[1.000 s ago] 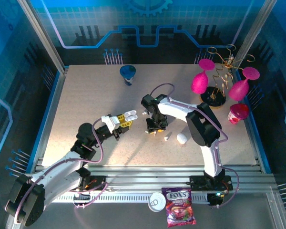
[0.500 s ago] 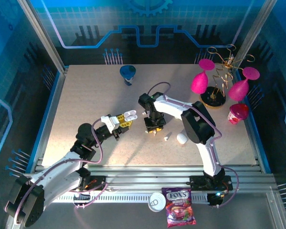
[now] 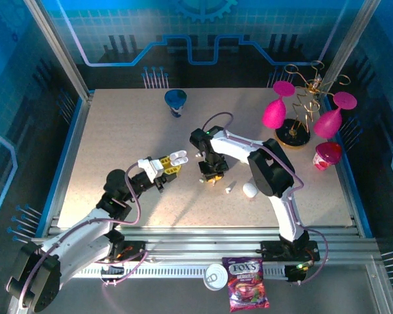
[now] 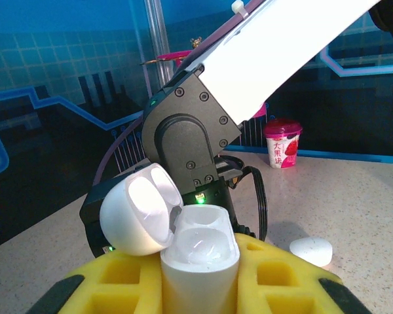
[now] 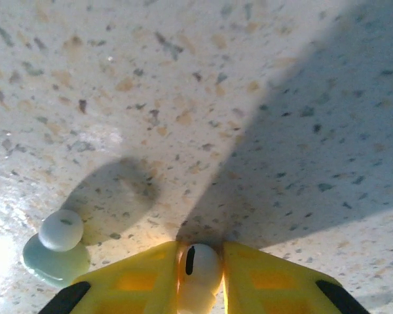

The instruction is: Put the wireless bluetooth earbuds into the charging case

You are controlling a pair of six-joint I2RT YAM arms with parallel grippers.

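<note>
partly out of frame, earbud [image 5: 200, 273] inside right pincer [image 5: 200, 254]

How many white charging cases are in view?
2: an open case gripped in the left tool, and a closed case lying on the table at center right. Others may be hidden.

Shining plain white on the small glossy plastic earbud [image 5: 200, 265]. Glowing bright yellow on the soft foam finger pads [image 5: 144, 280], with black at the corners. Showing cream with brown, grey and orange specks all over the flat stone-look table top [image 5: 249, 98]. Gleaming white on the rounded plastic charging case [image 4: 200, 252]. Blazing hot pink on the plastic wine glasses [image 3: 273, 112]. Looking deep blue on the little funnel-shaped cup [image 3: 175, 99]. Glowing blue with a pale grid of squares on the back wall [image 3: 118, 26]. Mixing purple and red on the shiny candy bag [image 3: 247, 282].
</note>
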